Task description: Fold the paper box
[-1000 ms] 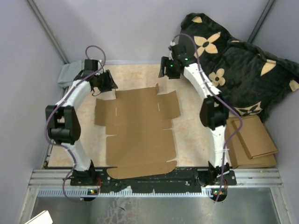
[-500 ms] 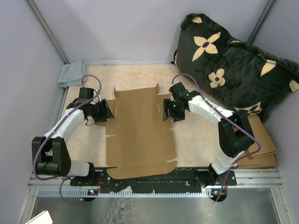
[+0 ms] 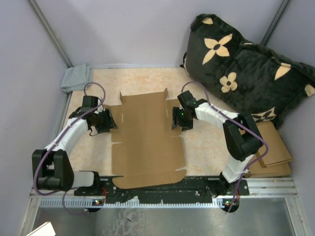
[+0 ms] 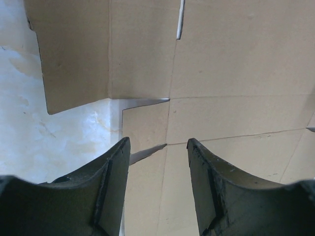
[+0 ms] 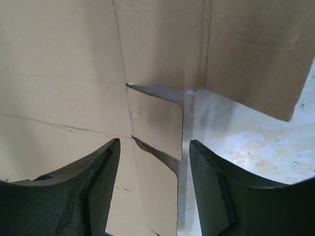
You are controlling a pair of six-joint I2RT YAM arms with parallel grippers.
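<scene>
Paper box [image 3: 147,142] lying mostly flat on the counter [image 3: 204,145], between both arms.
Arms having just dropped in from raised poses: left claw [image 3: 105,121] and right claw [image 3: 177,118] are hovering over the side flaps, jaws released, grasping nothing. Flaps are not yet moving, so folding is likely about to start.

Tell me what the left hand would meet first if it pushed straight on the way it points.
The paper box: the open left hand aims at the sheet's left edge, between two slits. How far off it is, the pictures leave unclear.
</scene>
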